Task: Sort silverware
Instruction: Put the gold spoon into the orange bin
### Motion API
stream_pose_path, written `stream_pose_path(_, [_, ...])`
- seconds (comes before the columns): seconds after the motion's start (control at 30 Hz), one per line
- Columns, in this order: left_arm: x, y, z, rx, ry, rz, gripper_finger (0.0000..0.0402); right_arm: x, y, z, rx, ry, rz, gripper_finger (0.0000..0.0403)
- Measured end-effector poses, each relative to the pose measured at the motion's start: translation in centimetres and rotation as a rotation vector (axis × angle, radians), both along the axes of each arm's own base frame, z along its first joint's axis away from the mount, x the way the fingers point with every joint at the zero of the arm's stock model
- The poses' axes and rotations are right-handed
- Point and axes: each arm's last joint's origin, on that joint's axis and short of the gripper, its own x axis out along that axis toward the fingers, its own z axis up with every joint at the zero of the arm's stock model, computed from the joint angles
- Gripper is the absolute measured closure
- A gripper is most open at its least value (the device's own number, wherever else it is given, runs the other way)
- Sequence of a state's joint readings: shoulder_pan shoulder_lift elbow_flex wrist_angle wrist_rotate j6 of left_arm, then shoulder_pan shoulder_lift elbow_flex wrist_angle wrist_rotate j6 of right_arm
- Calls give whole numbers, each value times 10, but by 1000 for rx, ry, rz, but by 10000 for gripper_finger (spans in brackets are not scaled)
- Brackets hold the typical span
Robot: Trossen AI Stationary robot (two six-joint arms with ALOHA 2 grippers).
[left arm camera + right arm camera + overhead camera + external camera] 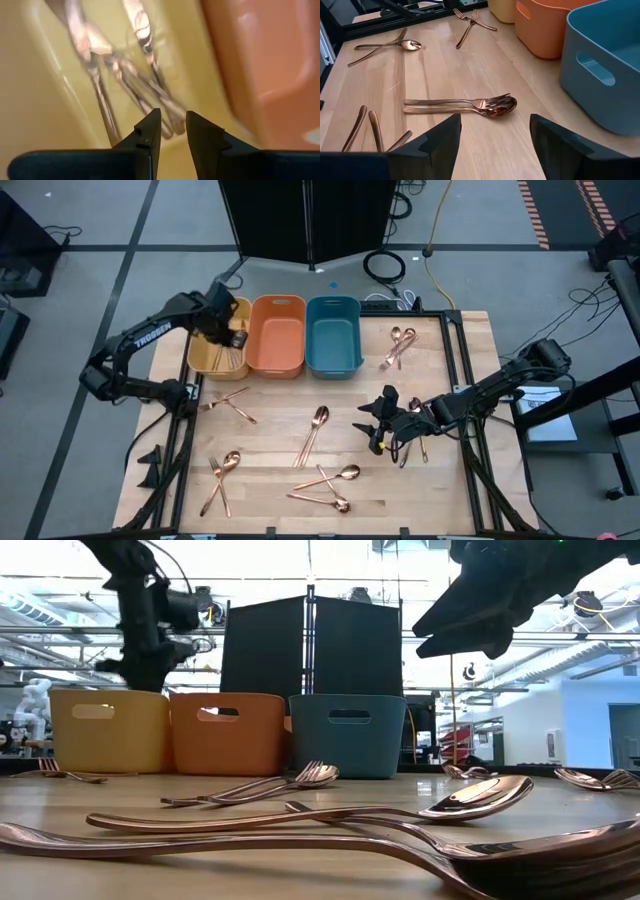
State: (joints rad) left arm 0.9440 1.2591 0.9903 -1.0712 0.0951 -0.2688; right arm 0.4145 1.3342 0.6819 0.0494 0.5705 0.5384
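**Left arm over yellow bin, right arm poised above loose cutlery**

Copper spoons (470, 802) fill the foreground of my table-level camera, their long handles stretched across the wooden table (270, 442) ahead of a fork-and-spoon pair (300, 778) lying side by side farther back. Behind them stand three plastic bins in a row: yellow bin (205, 355), orange bin (278, 335) and teal bin (333, 333).

From overhead I see the left gripper (236, 336) reaching into the yellow bin, where forks (125, 75) already lie on the bottom. Its wrist camera shows the two dark fingertips (150, 131) standing a narrow gap apart with nothing between them, just above the fork handles.

On the other side, the right gripper (380, 420) hangs over the middle of the table with its jaws spread wide and empty. Its wrist camera looks down on the fork-and-spoon pair (470, 106), which lies just beyond the fingers.

Elsewhere the silverware is scattered: crossed forks (228, 406) near the yellow bin, a fork and spoon (220, 475) toward the front left corner, a cluster of spoons (332, 485) at front centre, and another small heap (400, 345) right of the teal bin. I see no cutlery in the orange and teal bins from above.
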Motion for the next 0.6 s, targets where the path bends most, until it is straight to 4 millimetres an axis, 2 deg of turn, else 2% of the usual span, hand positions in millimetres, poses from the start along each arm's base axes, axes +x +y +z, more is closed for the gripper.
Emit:
stream_pose_path(0.17, [4,-1,51,116,-61,-57,315,0,0,0,-10,-1,0,176])
stream_pose_path(0.3, [6,-21,84,239,-158,-127,315,1,0,2,-36,-16,19,176])
stream_pose_path(0.43, [5,-54,100,324,-258,-237,315,3,1,6,-70,-42,44,176])
stream_pose_path(0.6, [8,-95,97,387,-424,-356,316,5,2,9,-78,-73,55,176])
